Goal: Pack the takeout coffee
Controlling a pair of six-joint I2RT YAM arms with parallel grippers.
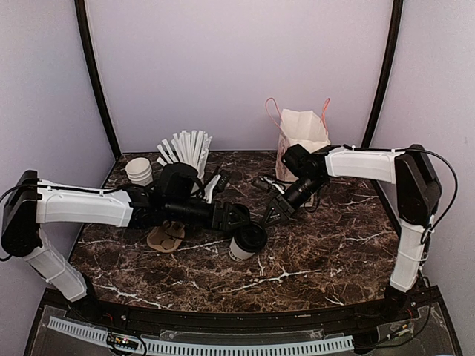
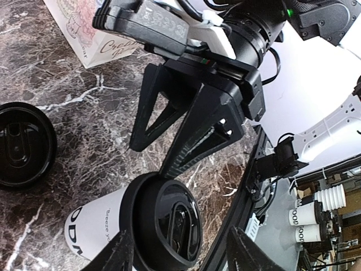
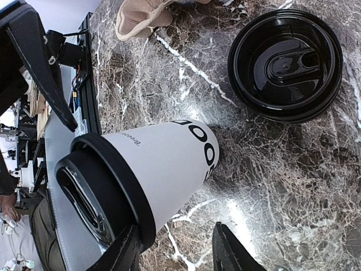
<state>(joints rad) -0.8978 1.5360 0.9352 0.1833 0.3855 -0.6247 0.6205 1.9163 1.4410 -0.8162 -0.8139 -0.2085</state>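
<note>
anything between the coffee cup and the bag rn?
Yes. In the top view the right gripper and its wrist sit on the straight line from the takeout coffee to the paper bag. A loose black lid also lies near the cup, on its bag side.

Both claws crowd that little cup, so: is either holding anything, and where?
Nothing looks held. The takeout coffee stands on the table; the left gripper straddles its lid with jaws open, the right gripper open beside it.

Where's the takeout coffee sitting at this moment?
Top view: the takeout coffee stands near the middle of the table, just nearside of the left gripper and right gripper; the paper bag is behind, far right.
</note>
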